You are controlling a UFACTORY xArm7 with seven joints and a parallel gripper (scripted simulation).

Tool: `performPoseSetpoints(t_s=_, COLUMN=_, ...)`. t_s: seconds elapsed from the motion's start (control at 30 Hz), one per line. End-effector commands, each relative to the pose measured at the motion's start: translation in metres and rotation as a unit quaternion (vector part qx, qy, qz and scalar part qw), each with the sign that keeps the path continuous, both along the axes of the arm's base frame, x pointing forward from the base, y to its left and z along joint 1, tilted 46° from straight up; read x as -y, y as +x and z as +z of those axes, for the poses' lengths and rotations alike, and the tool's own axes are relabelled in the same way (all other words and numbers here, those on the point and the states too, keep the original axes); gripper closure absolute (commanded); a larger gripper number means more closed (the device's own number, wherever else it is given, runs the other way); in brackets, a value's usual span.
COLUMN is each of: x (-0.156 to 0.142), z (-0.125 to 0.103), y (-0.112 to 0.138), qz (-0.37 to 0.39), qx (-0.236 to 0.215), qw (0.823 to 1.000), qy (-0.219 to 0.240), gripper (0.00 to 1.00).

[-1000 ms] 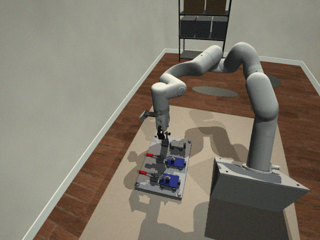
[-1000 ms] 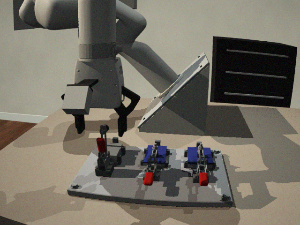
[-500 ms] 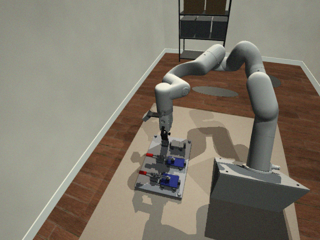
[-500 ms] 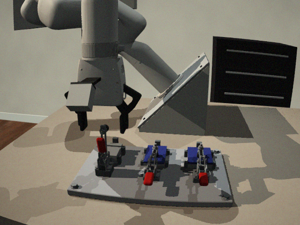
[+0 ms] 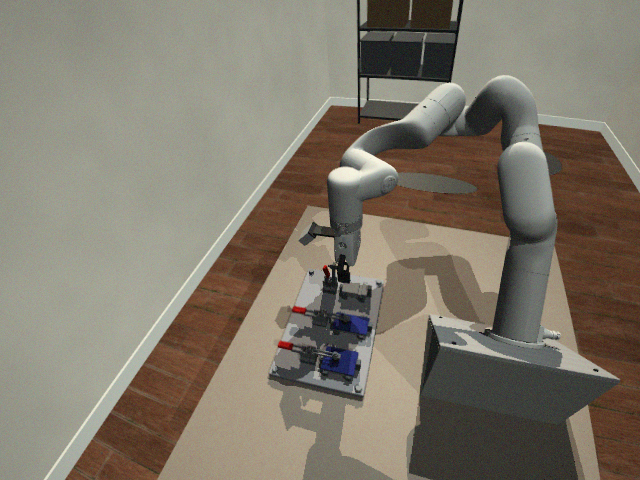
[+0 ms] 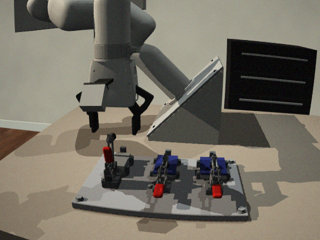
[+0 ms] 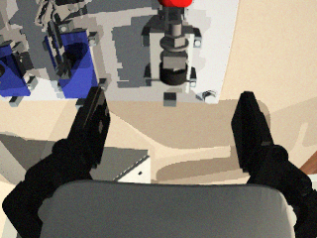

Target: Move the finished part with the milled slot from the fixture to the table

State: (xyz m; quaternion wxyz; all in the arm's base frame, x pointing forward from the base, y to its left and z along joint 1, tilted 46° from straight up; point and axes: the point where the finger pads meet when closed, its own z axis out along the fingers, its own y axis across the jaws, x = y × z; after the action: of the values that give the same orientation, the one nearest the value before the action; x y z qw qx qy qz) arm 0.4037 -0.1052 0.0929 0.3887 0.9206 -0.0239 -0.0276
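Finished part (image 6: 123, 158), grey, sits in the end nest of the fixture plate (image 6: 134, 206), at the plate's far end from the arm's base in the top view. Its toggle clamp (image 6: 109, 165) has the red handle (image 6: 107, 154) raised upright, so by the look of it that clamp is released; the slot itself is too small to make out.

Gripper (image 6: 114, 123) hangs above and just behind that nest, jaws spread fully apart, nothing between them. In the wrist view the raised clamp lies ahead of the fingers, not between them.

Two blue blanks (image 6: 165, 162) and (image 6: 213, 165) lie in the middle and other end nests, red handles (image 6: 158, 190) and (image 6: 217, 191) down flat, apparently locked.

Step in hand, as I judge it: line up over the grey part and descend for the pick.

Notes for doing it well:
- Bring the jaws over the part's body, to the side of the upright handle, so neither finger catches the lever.
- Keep the finger nearer the middle blank from touching its clamp.
- Descend straight and close on two opposite flat faces.
- Lift vertically until free of the nest before translating to bare tabletop (image 6: 258, 227) beside the plate.
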Motion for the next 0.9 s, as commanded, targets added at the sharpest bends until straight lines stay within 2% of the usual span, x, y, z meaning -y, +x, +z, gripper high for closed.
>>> performPoseSetpoints(t_s=0.0, x=-0.003, z=0.002, y=-0.011, qz=0.002, qx=0.002, qw=1.000, qy=0.001, gripper=0.00)
performPoseSetpoints(t_s=0.2, x=-0.003, z=0.002, y=-0.019, qz=0.002, qx=0.002, qw=1.000, qy=0.001, gripper=0.00)
performPoseSetpoints(t_s=0.87, x=0.002, z=-0.003, y=-0.021, qz=0.002, qx=0.002, qw=1.000, qy=0.001, gripper=0.00)
